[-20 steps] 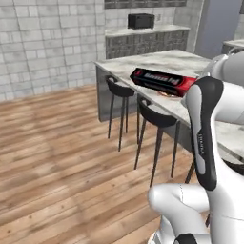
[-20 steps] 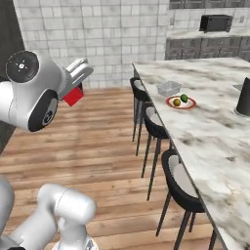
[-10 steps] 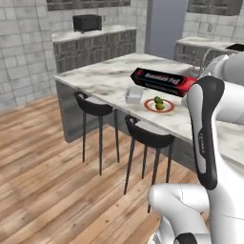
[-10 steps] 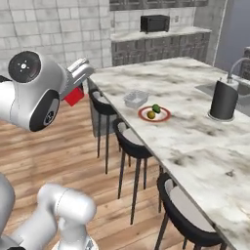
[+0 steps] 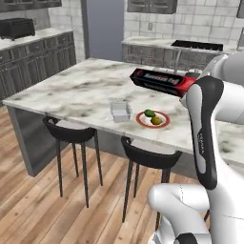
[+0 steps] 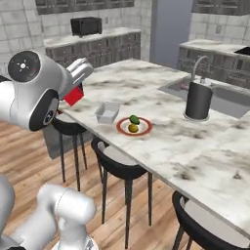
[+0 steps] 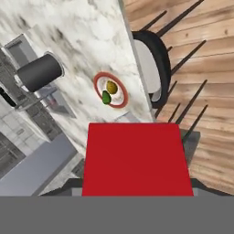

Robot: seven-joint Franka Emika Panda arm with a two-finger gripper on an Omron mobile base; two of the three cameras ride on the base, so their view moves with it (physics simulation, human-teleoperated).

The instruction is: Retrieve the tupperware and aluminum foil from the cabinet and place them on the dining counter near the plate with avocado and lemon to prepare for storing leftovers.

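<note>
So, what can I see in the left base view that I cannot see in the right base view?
The left base view alone gives the full length of the long black foil box with white lettering, raised above the island, and a black cooktop on the far counter. The right base view alone gives the dark cylindrical canister beside the inset sink, plus just one red end of the box. Both show the translucent plastic container, the red-rimmed plate carrying avocado and lemon, the marble island and black stools.
</note>
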